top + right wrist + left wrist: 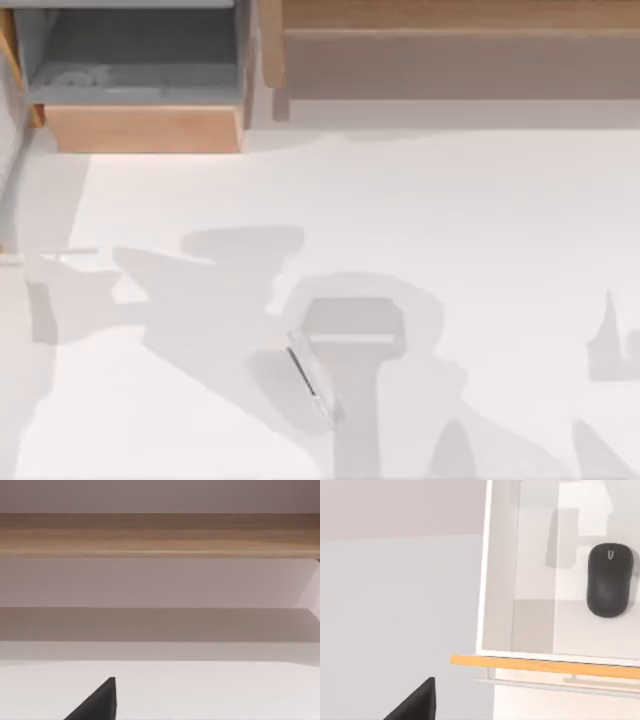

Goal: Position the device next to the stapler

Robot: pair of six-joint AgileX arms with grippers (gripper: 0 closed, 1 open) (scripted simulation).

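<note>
— Stapler [312, 384] first: how does it look?
— Small, thin, white slab, long and narrow from above, with a dark grey strip along one long edge. The stapler sits askew on the white desk [470, 200], near the front edge and a little left of the middle, inside the grey shadows [210, 300] cast there.
— Flat or tipped up?
— Hard to tell; it reads as a slim diagonal sliver.
— And the grippers?
— Left gripper [415, 705] is a matte black wedge cut off by the frame in its wrist view. Right gripper [95, 705] appears the same way. Whether either is open or closed, I cannot tell.
— Anything else?
— Open drawer [140, 128] at the desk's far left corner, with a warm wood front and dull grey inside. The left wrist view has a smooth, rounded black computer mouse [610, 580] on a pale recessed surface. A grained wooden ledge [460, 15] runs along the far edge.
</note>
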